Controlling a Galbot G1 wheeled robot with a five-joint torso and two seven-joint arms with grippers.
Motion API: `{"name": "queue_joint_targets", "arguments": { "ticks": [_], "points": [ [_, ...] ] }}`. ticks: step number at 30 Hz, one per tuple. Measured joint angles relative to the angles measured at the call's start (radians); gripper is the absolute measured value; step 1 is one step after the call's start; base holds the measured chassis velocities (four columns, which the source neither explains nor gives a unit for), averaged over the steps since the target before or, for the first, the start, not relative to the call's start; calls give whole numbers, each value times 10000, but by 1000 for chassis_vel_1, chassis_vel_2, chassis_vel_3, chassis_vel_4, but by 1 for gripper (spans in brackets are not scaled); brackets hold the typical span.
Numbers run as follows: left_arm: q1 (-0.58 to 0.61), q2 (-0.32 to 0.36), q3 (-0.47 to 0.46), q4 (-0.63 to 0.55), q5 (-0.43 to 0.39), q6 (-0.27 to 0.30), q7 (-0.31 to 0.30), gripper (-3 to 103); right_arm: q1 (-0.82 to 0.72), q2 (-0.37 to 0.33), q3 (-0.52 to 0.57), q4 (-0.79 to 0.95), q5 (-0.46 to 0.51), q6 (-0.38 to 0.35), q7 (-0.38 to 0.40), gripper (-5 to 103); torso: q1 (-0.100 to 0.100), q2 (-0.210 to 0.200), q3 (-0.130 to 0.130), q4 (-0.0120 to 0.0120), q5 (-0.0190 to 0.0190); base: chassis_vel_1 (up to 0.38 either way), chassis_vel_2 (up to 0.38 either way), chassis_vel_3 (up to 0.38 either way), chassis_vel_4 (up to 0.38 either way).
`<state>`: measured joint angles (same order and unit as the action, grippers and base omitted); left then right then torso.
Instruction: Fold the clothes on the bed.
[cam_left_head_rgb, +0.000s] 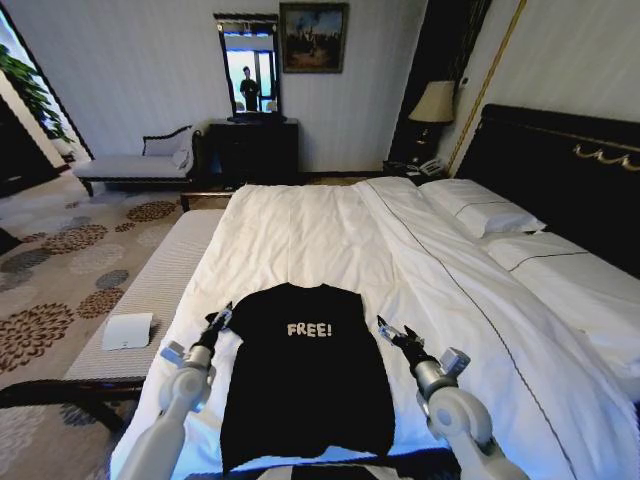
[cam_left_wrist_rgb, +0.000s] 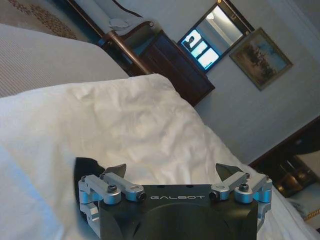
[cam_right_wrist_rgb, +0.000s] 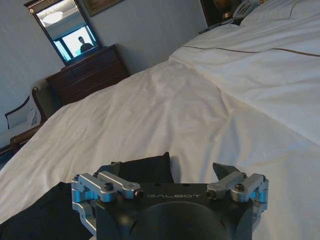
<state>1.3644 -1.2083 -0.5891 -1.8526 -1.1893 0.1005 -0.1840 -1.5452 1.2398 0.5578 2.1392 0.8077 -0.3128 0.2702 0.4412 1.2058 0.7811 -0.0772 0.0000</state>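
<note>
Both grippers, left (cam_left_head_rgb: 222, 318) and right (cam_left_head_rgb: 386, 329), flank your T-shirt (cam_left_head_rgb: 305, 370) spread-jawed; you next pinch its sleeves.

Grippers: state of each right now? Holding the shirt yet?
Left gripper: open, holding nothing, at the left sleeve of the black T-shirt.
Right gripper: open, holding nothing, at the shirt's right sleeve.

T-shirt's (cam_left_head_rgb: 305, 375) lower hem visible just above head view's bottom edge, its left sleeve hidden behind left gripper (cam_left_head_rgb: 219, 320), person reflected in mirror (cam_left_head_rgb: 249, 68) too small to tell.
</note>
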Motion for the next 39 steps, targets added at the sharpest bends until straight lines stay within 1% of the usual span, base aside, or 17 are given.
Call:
{"name": "queue_joint_targets", "arguments": {
  "ticks": [4, 8, 10, 12, 22, 24, 25, 26, 28, 29, 30, 31, 36, 39],
  "points": [
    [546, 124, -230, -39, 174, -9, 281, 100, -11, 61, -58, -33, -84, 12, -17, 100, -1, 1, 0, 5, -1, 0, 0, 0, 0],
    [611, 69, -467, 171, 75, -4, 337, 100, 5, 100, -145, -64, -162, 15, -20, 100, -2, 1, -1, 3, -2, 0, 0, 0, 0],
    [458, 69, -626, 425, -181, 84, 330, 100, -1, 110, -181, -60, -192, 16, -21, 100, -1, 1, 0, 2, -1, 0, 0, 0, 0],
    [241, 147, -675, 744, -259, 153, 309, 100, -40, 96, -151, -39, -194, 16, -22, 100, -1, 0, 1, 2, 0, 0, 0, 0, 0],
    [-574, 363, -300, 1666, -200, 244, 100, 100, -70, 72, -46, -6, -164, 23, -24, 100, -1, 0, 0, 1, 0, 0, 0, 0, 0],
    [-641, 404, -267, 1762, -189, 254, 99, 101, -73, 72, -46, 5, -159, 23, -22, 100, -1, 0, 1, 1, 0, 0, 0, 0, 0],
    [-732, 468, -211, 1901, -169, 275, 100, 97, -78, 71, -46, 6, -152, 23, -18, 100, 0, 0, 1, 1, 1, 0, 0, 0, 0],
    [-795, 502, -170, 1993, -139, 284, 108, 97, -79, 65, -44, 6, -148, 23, -16, 100, 0, -1, 1, 1, 0, 0, 0, 0, 0],
    [-1028, 549, -60, 2300, -4, 313, 162, 89, -60, 38, -29, 3, -124, 23, -7, 100, 0, 0, 0, 1, -1, 0, 0, 0, 0],
    [-1028, 549, -60, 2300, -4, 313, 162, 89, -60, 38, -29, 3, -124, 23, -7, 100, 0, 0, 0, 1, -1, 0, 0, 0, 0],
    [-1156, 563, -7, 2463, 45, 317, 187, 85, -49, 25, -23, 3, -106, 23, 0, 100, 0, 0, 0, 1, 0, 0, 0, 0, 0],
    [-1284, 569, 47, 2639, 79, 322, 201, 83, -38, 17, -18, 4, -91, 22, 7, 100, 0, -1, 1, 1, 0, 0, 0, 0, 0],
    [-1598, 585, 239, 3080, 204, 339, 309, 82, -25, -17, 12, 4, -49, 17, 22, 100, 1, -2, 1, 1, 0, 0, 0, 0, 0],
    [-1857, 602, 508, 3429, 437, 356, 416, 81, -25, -35, 39, 4, -35, 12, 45, 100, 0, -1, 1, 1, 0, 0, 0, 0, 0]
  ]
}}
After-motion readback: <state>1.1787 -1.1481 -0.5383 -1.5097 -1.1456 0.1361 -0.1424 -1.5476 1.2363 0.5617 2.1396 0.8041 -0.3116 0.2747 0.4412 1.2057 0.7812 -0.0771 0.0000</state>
